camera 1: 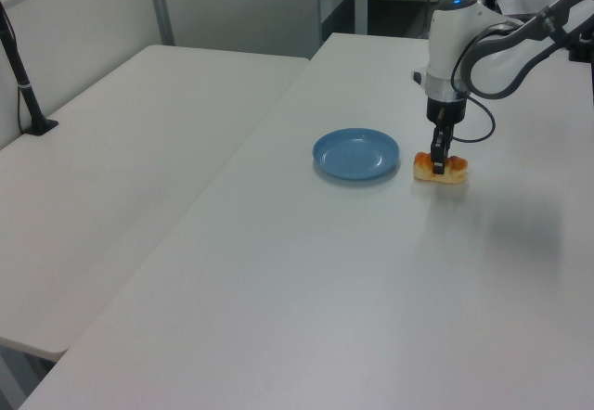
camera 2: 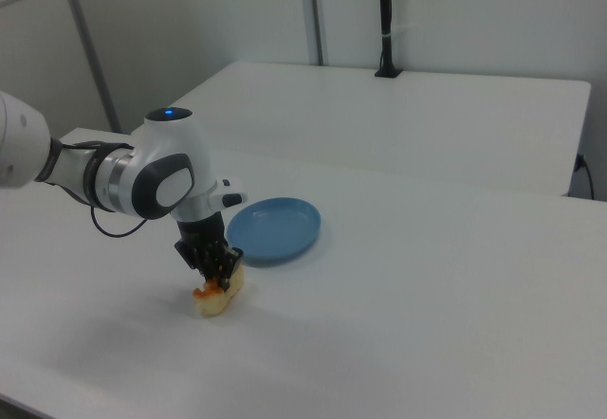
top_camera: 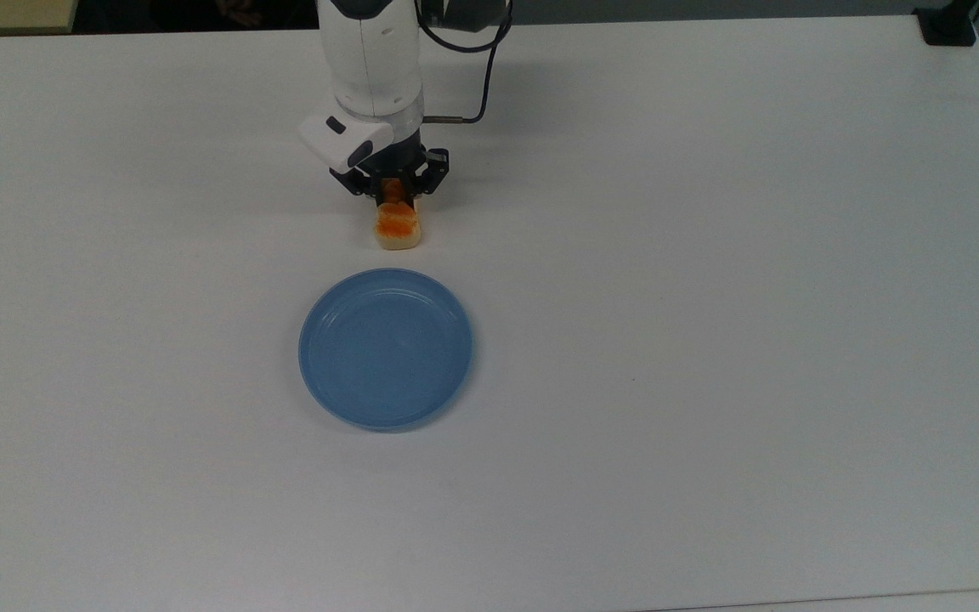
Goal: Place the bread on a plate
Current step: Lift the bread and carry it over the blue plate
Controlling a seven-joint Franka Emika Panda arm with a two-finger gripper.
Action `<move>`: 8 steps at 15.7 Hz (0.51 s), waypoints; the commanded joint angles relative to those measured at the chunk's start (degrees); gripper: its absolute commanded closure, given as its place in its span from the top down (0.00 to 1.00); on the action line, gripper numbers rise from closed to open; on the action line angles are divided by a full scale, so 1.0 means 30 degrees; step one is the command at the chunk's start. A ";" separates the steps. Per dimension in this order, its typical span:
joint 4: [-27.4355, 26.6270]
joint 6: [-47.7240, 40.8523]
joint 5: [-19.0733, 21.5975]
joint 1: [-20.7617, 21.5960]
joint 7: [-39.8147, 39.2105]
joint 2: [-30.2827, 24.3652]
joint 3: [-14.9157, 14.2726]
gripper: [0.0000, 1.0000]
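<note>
Gripper [top_camera: 395,197] is down at the table w/ its fingers pinched on the middle of the bread [top_camera: 397,227]. Bread sits on the white table [top_camera: 710,297], near the plate but apart from it, just past the plate's rim on the top view's upper side. Looks like it's on the table or barely lifted; can't tell which.

Progress, my read: grasp looks made, nothing else done. Plate is empty. Left to do: lift, carry over to plate, set down, let go.

View diffs: top view shows the fingers either side of the loaf and the gap btw bread and plate. Left view has the gripper [camera 1: 437,159] edge-on, standing in front of the bread [camera 1: 440,169], plate [camera 1: 355,153] to the left view's left. Right view gives the bread [camera 2: 218,296] low at the table under the gripper [camera 2: 217,271], plate [camera 2: 273,228] beyond it.
</note>
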 commanded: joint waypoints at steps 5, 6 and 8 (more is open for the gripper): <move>0.2960 -0.1754 0.0053 -0.0129 0.0654 0.0327 -0.0092 0.26; 0.3867 -0.2280 0.0140 -0.0187 0.0683 0.0533 -0.0122 0.26; 0.6091 -0.3190 0.0491 -0.0305 0.1294 0.1584 -0.0123 0.26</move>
